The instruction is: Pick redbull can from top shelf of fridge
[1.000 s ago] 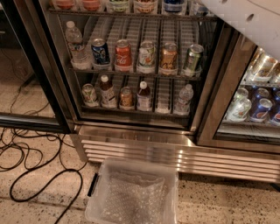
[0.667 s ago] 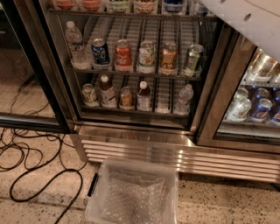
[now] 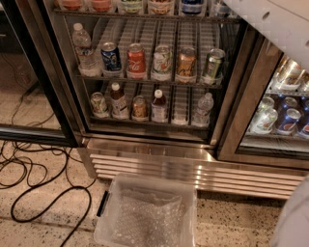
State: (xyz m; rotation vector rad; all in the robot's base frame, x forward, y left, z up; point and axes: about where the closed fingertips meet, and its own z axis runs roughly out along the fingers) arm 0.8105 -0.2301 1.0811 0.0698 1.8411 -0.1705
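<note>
Blue-and-silver redbull can (image 3: pixel 192 6) sits at frame top on the top shelf (image 3: pixel 145 17) of the fridge (image 3: pixel 193 166); white arm (image 3: pixel 285 26) upper right, gripper beyond frame, grip state unknown.

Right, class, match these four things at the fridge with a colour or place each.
1 Pepsi can
2 Coca-Cola can
3 plastic bin
4 cable

a red
b floor, left
c blue
d floor, before the fridge

Pairs: 1c, 2a, 3d, 4b.
The gripper is out of view; only white robot parts show, top right and bottom right.
</note>
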